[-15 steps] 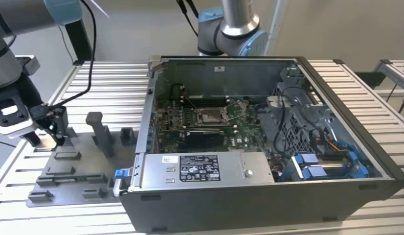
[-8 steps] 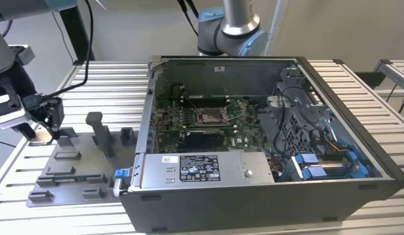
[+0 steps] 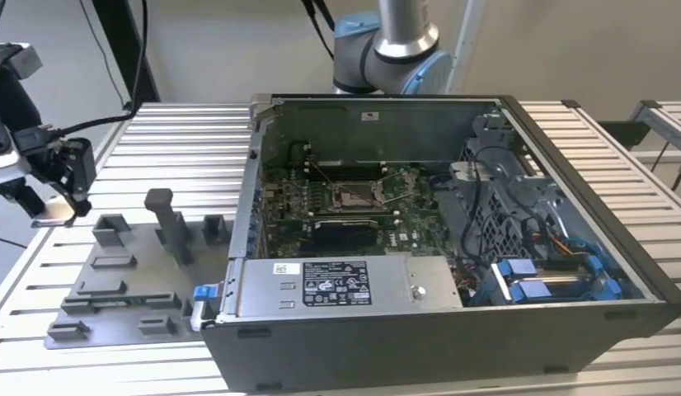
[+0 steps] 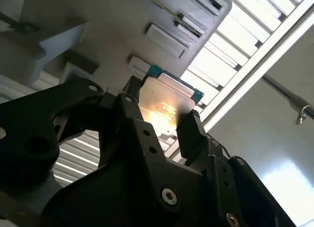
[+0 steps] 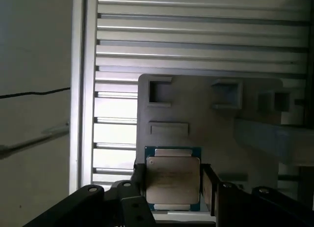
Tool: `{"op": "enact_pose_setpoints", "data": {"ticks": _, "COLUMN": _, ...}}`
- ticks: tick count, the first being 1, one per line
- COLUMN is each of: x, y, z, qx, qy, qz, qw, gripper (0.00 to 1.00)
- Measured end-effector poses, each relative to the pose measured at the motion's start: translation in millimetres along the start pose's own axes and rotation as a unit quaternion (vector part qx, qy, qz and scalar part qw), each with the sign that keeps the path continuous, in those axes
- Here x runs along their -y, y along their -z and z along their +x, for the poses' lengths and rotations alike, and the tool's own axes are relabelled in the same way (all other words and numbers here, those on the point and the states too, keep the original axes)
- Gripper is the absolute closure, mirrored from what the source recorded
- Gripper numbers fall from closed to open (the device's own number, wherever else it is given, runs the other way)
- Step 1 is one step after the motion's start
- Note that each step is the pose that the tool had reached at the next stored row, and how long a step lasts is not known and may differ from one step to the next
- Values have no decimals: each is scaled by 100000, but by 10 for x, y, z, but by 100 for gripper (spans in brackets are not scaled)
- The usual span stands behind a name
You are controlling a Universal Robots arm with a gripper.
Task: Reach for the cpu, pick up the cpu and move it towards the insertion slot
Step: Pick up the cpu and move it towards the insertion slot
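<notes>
Pinching the cpu (image 5: 172,174) by opposite edges in the closed-down gripper (image 4: 164,113), presumably sparing its faces. Hovering near the grey tray (image 3: 104,290), insertion slot (image 3: 357,195) well apart.

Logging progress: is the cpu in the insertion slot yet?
No, the first wrist view shows the cpu clamped in the gripper, grey tray behind it.

The exterior view overlooks everything; both wrist views closely share the end effector (image 4: 164,104) (image 5: 172,187) and tray (image 4: 113,30) (image 5: 196,114).
</notes>
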State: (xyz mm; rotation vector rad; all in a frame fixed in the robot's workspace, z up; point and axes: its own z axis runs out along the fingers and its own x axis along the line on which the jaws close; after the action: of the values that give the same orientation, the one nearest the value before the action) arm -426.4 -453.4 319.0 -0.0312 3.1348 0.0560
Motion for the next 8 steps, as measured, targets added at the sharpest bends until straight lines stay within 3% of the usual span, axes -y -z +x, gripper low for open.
{"op": "enact_pose_setpoints", "data": {"ticks": 8, "x": -13, "y": 363, "z": -2, "qx": -9, "qy": 0, "qz": 4, "qw": 100000, "gripper": 100}}
